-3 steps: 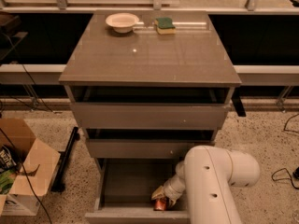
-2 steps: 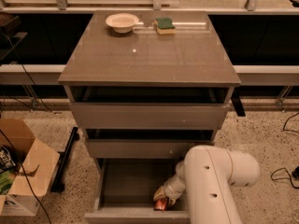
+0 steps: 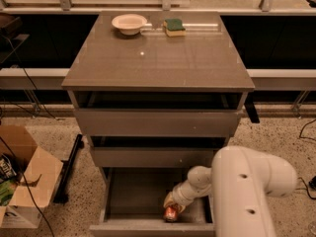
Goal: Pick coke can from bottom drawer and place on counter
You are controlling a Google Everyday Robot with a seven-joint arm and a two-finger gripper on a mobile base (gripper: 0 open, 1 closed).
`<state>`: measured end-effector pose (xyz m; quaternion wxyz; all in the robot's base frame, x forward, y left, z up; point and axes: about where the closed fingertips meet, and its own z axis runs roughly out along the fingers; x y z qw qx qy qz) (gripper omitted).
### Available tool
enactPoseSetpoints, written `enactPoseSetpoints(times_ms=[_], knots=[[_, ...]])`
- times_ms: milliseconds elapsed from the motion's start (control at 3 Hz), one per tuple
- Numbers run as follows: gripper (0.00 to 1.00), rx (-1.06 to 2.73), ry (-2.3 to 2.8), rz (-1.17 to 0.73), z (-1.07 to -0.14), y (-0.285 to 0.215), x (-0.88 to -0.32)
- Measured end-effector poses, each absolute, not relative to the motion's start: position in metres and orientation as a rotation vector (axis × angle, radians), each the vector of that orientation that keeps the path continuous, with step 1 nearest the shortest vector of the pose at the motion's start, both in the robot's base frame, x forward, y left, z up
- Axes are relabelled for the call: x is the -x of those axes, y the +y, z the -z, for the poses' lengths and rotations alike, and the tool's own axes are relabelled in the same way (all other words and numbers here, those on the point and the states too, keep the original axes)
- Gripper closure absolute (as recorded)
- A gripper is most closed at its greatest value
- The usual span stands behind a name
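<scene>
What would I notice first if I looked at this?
The big white robot arm at the lower right, with its gripper down in the open bottom drawer, right at a red coke can. Then the glossy counter, with a pale bowl and a green sponge near its far edge.

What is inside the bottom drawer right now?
The coke can sits near the front right of the bottom drawer, with the gripper right at it. Only grey floor shows to its left. The arm covers the right side, so anything there is hidden.
</scene>
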<state>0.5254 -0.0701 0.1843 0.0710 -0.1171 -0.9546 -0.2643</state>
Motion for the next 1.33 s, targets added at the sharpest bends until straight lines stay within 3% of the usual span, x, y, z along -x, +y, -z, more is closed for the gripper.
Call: enactPoseSetpoints(times_ms=[333, 1333], knots=[[1.00, 0.271, -2.915, 0.900, -0.239, -0.070, -0.522], [1.00, -0.283, -3.033, 1.539, -0.457, -0.080, -0.483]])
